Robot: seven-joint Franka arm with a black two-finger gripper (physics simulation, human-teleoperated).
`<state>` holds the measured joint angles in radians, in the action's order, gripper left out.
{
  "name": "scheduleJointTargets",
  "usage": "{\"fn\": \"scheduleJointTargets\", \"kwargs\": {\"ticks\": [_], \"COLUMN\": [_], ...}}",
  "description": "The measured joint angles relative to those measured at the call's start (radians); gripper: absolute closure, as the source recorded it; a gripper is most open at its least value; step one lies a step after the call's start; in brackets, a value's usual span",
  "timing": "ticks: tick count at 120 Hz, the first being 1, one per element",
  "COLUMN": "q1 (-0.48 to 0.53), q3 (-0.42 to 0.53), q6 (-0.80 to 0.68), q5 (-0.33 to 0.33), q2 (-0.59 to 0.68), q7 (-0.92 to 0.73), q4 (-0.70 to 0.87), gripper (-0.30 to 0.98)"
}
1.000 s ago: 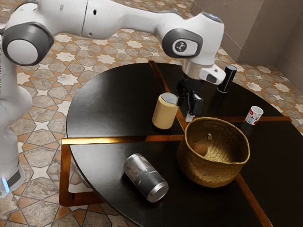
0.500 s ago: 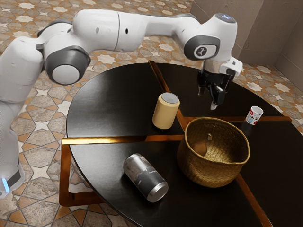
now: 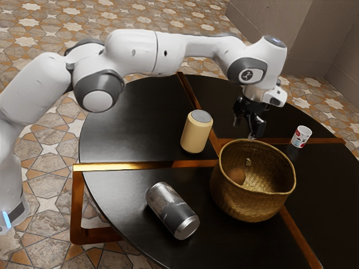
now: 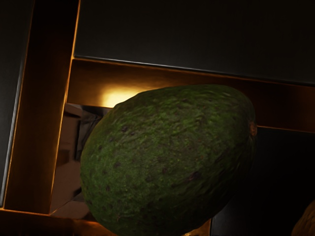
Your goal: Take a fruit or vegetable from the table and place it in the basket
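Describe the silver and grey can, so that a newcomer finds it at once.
On the round black table, look to the exterior view's left of the brown woven basket. There a silver and grey can lies on its side, unlike the upright cream canister.

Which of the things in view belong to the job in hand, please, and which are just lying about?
For the job:
- avocado, the one to pick up
- basket, its destination; a round brown thing I can't identify is inside

Just lying about:
- tan canister, upright
- silver-and-dark can, on its side
- white-and-red cup
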<state>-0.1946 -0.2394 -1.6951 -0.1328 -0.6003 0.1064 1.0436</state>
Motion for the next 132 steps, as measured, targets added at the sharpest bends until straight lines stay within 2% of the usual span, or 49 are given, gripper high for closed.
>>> {"fn": "scheduleJointTargets", "kwargs": {"ticks": [64,105,126,132], "q1": [0.066,0.069,0.062,0.054], "q3": [-0.003,-0.002,-0.014,-0.013], "q6": [-0.059,-0.117,-0.111,-0.078], "q5": [0.004,0.004,0.004,0.040], "q2": [-0.039,-0.062,-0.009,0.045], "q7": [0.000,-0.002,-0.001,-0.001], "q4": [0.001,0.001,0.001,0.002], "gripper": [0.00,0.00,0.00,0.00]}}
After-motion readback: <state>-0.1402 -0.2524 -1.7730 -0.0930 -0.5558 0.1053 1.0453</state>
